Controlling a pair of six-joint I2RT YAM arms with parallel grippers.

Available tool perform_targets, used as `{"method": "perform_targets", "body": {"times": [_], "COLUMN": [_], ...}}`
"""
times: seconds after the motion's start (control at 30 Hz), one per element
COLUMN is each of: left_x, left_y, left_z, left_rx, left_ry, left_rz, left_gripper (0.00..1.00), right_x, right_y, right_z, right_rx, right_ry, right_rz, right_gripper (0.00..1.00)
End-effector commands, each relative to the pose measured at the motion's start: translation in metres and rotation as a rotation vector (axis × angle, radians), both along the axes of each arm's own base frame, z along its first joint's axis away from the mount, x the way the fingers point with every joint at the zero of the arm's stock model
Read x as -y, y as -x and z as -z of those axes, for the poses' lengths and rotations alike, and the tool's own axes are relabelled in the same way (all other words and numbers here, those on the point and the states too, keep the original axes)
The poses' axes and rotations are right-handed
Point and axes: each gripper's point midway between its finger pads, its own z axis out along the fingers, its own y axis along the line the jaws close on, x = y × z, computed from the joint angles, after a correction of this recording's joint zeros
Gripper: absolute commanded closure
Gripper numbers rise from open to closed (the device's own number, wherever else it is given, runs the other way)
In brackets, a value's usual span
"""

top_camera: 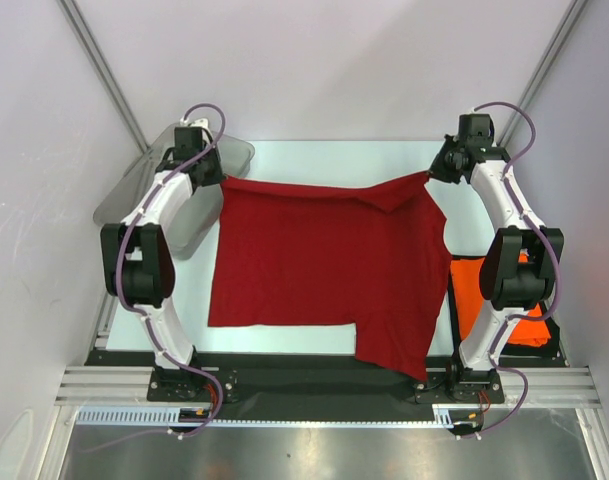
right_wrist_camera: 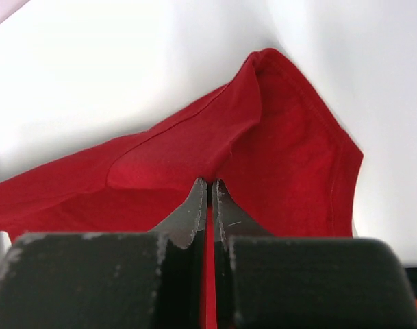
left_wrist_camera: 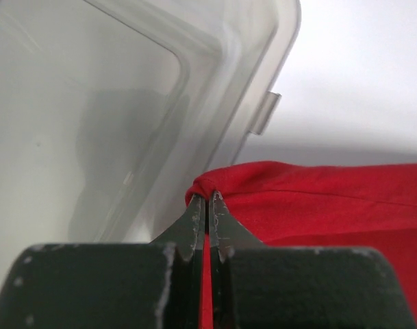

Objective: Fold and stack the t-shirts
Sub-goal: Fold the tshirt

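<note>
dark red t-shirt: soft matt cloth. tub: smooth, glossy translucent plastic. table: smooth matt white.

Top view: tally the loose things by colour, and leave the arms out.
dark red t-shirt: 1
orange t-shirt: 1
translucent grey tub: 1
black thing under the orange t-shirt: 1
Total: 4

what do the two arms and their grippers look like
Both the left arm and right arm have white curved shells with black joints and a purple cable along each. The left gripper and right gripper have dark scuffed fingers tapering to thin tips.
</note>
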Motion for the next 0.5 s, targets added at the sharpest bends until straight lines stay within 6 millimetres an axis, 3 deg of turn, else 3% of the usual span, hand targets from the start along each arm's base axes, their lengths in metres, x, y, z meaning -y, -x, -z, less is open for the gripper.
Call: {"method": "perform_targets", "body": {"times": [0.0, 0.2, 0.33, 0.37, 0.43, 0.47], "left_x": [0.025, 0.056, 0.067, 0.068, 0.062, 0.060], "left_y": [0.017, 0.042, 0.038, 0.036, 0.029, 0.026], "left_z": [-0.031, 0.004, 0.022, 0.035, 0.040, 0.051], "left_rx": [0.056, -0.034, -0.061, -0.089, -0.108, -0.131], "left_ry": [0.044, 0.129, 0.148, 0.145, 0.117, 0.097], "left_rz": [0.064, 0.132, 0.155, 0.154, 0.135, 0.131], "left_gripper": [1.00, 1.00, 1.00, 1.00, 1.00, 1.00], "right_x": [0.000, 0.000, 0.001, 0.002, 0.002, 0.002], "right_y": [-0.006, -0.003, 0.000, 0.000, 0.001, 0.002], "right_z": [-0.030, -0.028, -0.023, -0.021, -0.022, -0.022], "right_rx": [0.073, 0.070, 0.059, 0.056, 0.058, 0.056], "right_ry": [0.011, 0.002, 0.003, 0.001, 0.002, 0.003], "right_rz": [-0.023, -0.026, -0.024, -0.022, -0.024, -0.023], "right_gripper": [1.00, 1.00, 1.00, 1.00, 1.00, 1.00]}}
